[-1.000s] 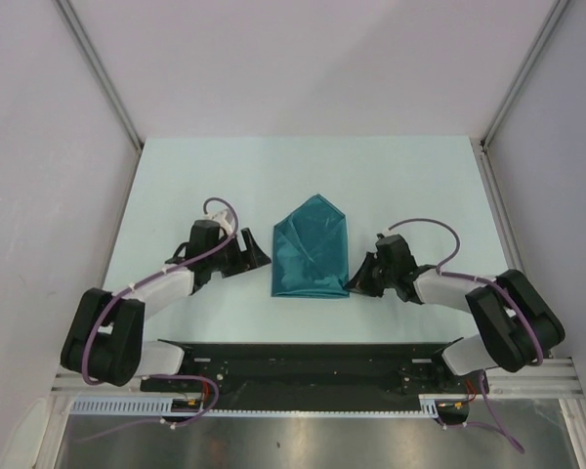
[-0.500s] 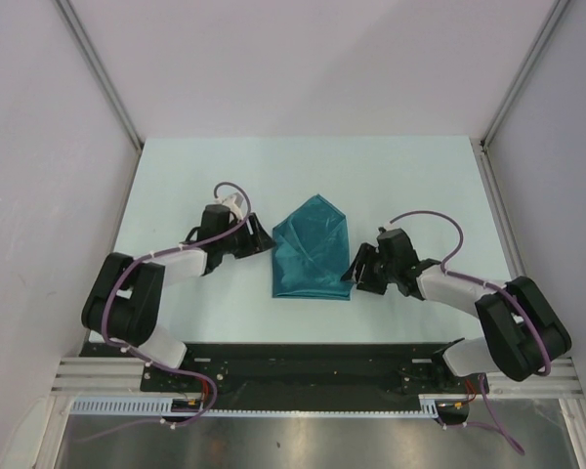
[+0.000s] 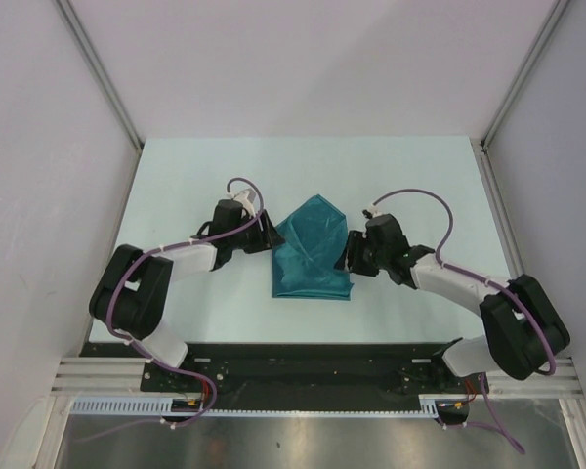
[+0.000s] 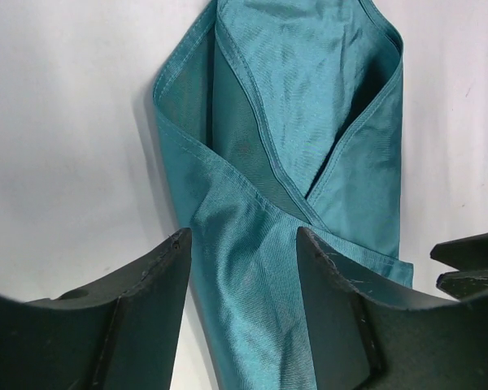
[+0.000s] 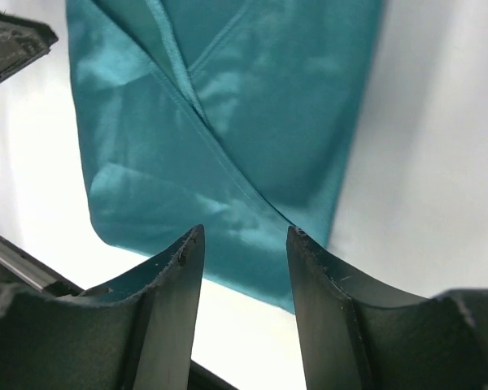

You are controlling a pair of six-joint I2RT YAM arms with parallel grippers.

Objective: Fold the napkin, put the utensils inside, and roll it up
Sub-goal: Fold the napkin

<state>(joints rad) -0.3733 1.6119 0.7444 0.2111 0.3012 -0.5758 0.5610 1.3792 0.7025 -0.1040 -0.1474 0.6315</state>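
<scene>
The napkin [image 3: 313, 249] is lying folded on the worktop [image 3: 176, 176], the left tool [image 3: 267, 234] and right tool [image 3: 349, 256] flanking it, both spread, pinching nothing. No spoon is showing; rolling is seemingly remaining.

plain teal napkin [image 3: 313, 249], pale mint table [image 3: 371, 176]

Left tool [image 4: 242, 244] parted; right tool [image 5: 244, 237] parted; arms bent inward.

Pale surface [image 3: 176, 176], white side panels [image 3: 39, 195], aluminium corner posts [image 3: 98, 68], aluminium rail [image 3: 78, 376] at near edge, steel sheet [image 3: 322, 440] below.
</scene>
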